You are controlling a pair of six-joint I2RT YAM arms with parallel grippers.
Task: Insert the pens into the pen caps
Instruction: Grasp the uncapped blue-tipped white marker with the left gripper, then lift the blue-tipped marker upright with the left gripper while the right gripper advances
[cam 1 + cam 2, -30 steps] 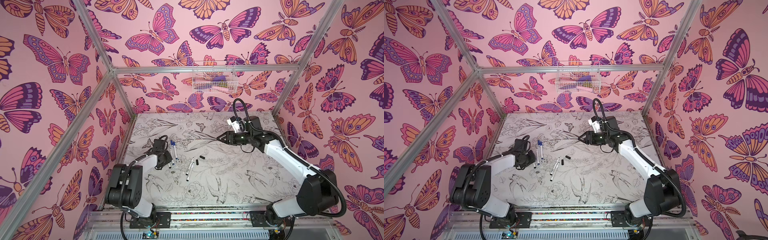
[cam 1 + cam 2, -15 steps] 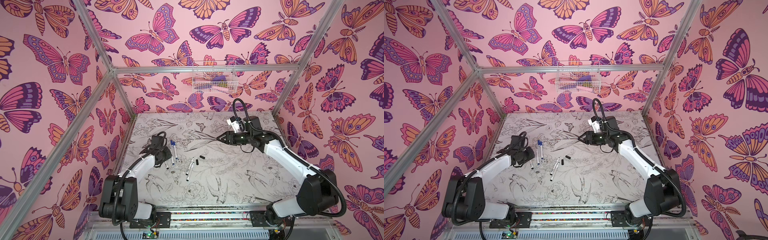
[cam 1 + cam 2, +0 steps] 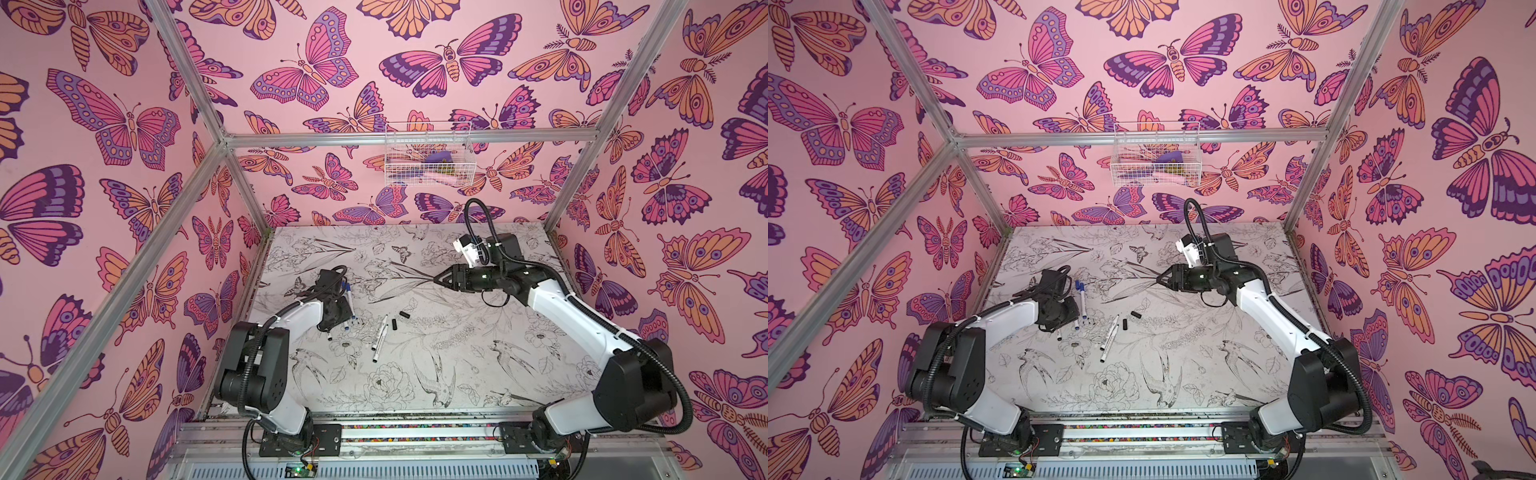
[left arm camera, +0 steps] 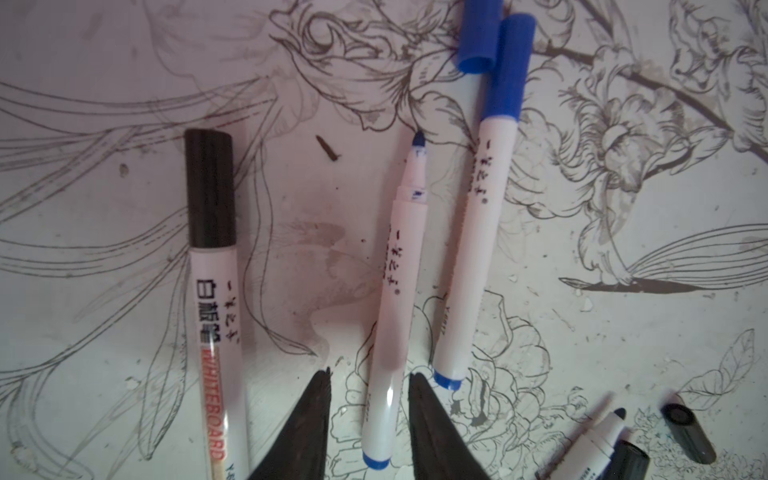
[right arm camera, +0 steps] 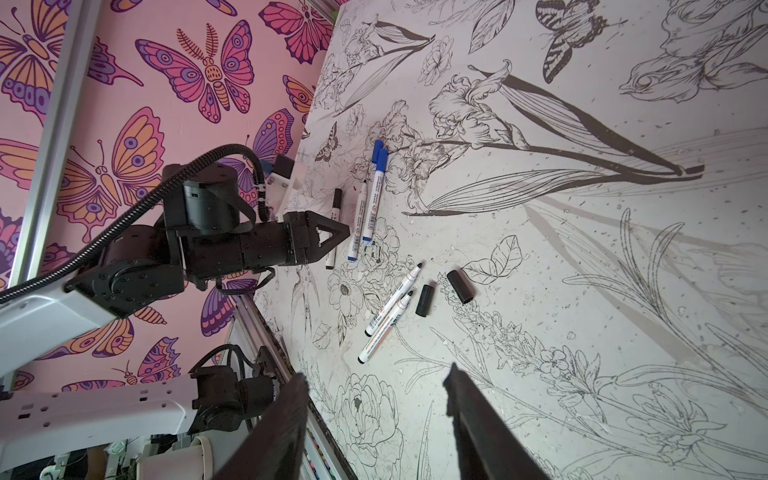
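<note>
Left gripper (image 4: 370, 374) is low over the white floral-print tabletop (image 4: 124, 208). I see its black fingers (image 4: 316, 415) parted, straddling the uncapped blue-tipped white marker pen (image 4: 390, 316) without clamping it. Just beside that lies a white pen with its blue cap fitted (image 4: 478, 249), and a loose blue plastic cap (image 4: 478, 37) sits alongside its capped end. A black-capped whiteboard marker (image 4: 216, 311) lies on the other side. Right gripper (image 5: 377, 371) hangs well apart, jaws wide and empty. Two uncapped black-tipped pens (image 5: 392, 297) lie near two loose black caps (image 5: 424, 300).

Your left arm (image 3: 291, 320) and right arm (image 3: 573, 316): white shells, black joints, ribbed black conduit (image 5: 124, 214), wedge-shaped black gripper fingers (image 4: 307, 436).
</note>
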